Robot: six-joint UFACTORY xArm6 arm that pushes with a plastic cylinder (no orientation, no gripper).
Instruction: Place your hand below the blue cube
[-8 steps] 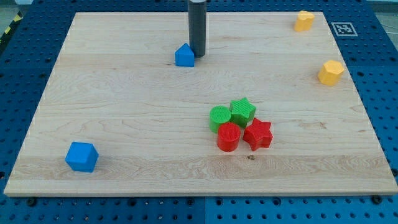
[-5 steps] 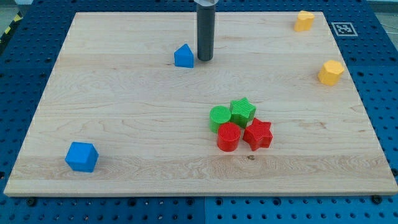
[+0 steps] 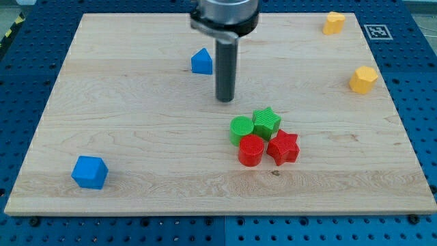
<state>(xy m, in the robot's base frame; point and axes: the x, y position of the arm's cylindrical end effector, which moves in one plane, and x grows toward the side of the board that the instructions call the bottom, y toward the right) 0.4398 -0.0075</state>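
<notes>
The blue cube (image 3: 89, 172) sits near the board's bottom left corner. My tip (image 3: 224, 100) rests on the board near the middle, far to the right of and above the cube. It stands just above the green and red cluster and below-right of a small blue house-shaped block (image 3: 201, 61).
A green cylinder (image 3: 240, 129), a green star (image 3: 266, 123), a red cylinder (image 3: 250, 150) and a red star (image 3: 283, 147) are clustered right of centre. Two yellow blocks lie at the right: one at the top corner (image 3: 334, 22), one lower (image 3: 363, 80). The wooden board (image 3: 136, 123) lies on a blue pegboard.
My tip has moved down the view, from beside the blue house-shaped block toward the board's middle. No block has moved.
</notes>
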